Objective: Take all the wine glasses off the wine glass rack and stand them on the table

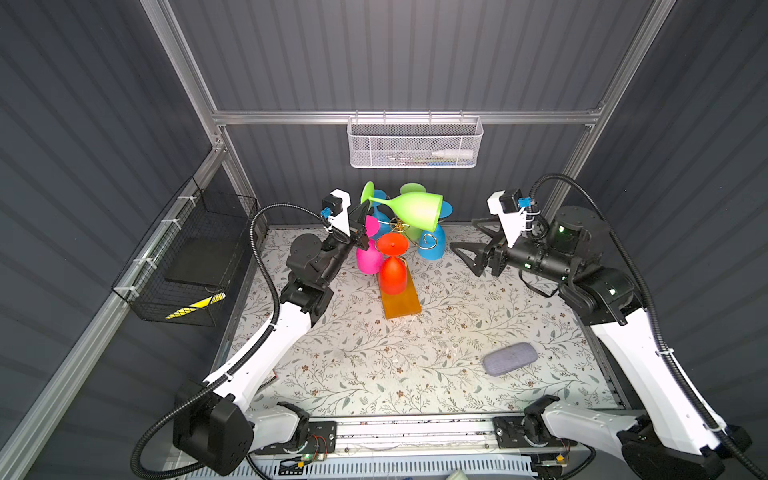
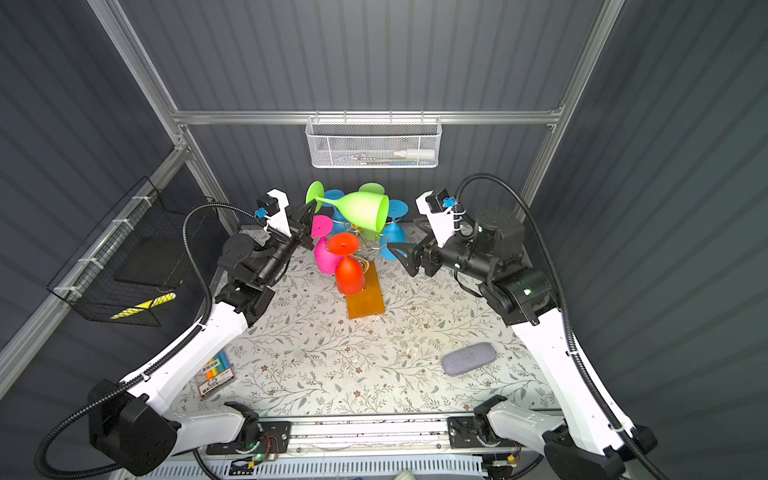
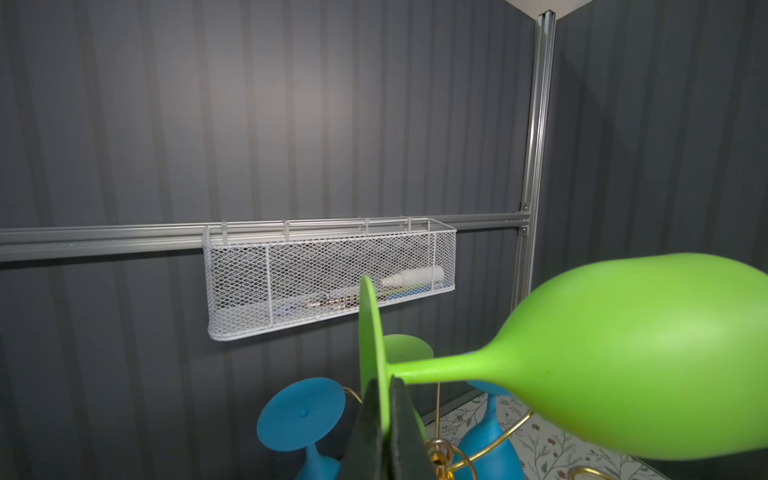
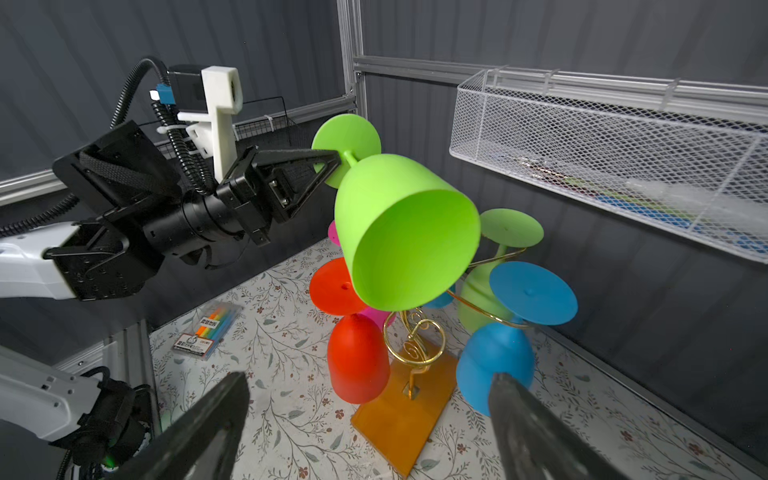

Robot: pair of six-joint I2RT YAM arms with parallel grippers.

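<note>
1. Left claw [image 1: 364,211] is pressed together on the foot of the green wine glass [image 1: 415,210]. It pinches the disc edge-on, just beside the stem; the left wrist view shows the disc between both pads.
2. Glass lies on its side, bowl mouth toward the right, held above the top of the wine glass rack [image 1: 402,303]. Rack stands mid-table [image 1: 374,353], near the back edge. Glass looks free of the gold scrolls, though I cannot tell whether the rim clears the top one.
3. Step in hand, as I judge it: set the glass on the rack.
   - Seat it first, then let go.
   - Hold the pinch firm, since the heavy bowl levers on a thin foot.
   - Do not swing the bowl into the blue glass [image 1: 432,245] hanging below it.
4. Left arm: forearm rises from the front left corner, elbow bent, wrist roughly level and aimed at the rack.
5. Right claw [image 1: 461,232] is spread wide and empty. It sits near the rack's right side and points at it, with the arm reaching in from the front right corner.
</note>
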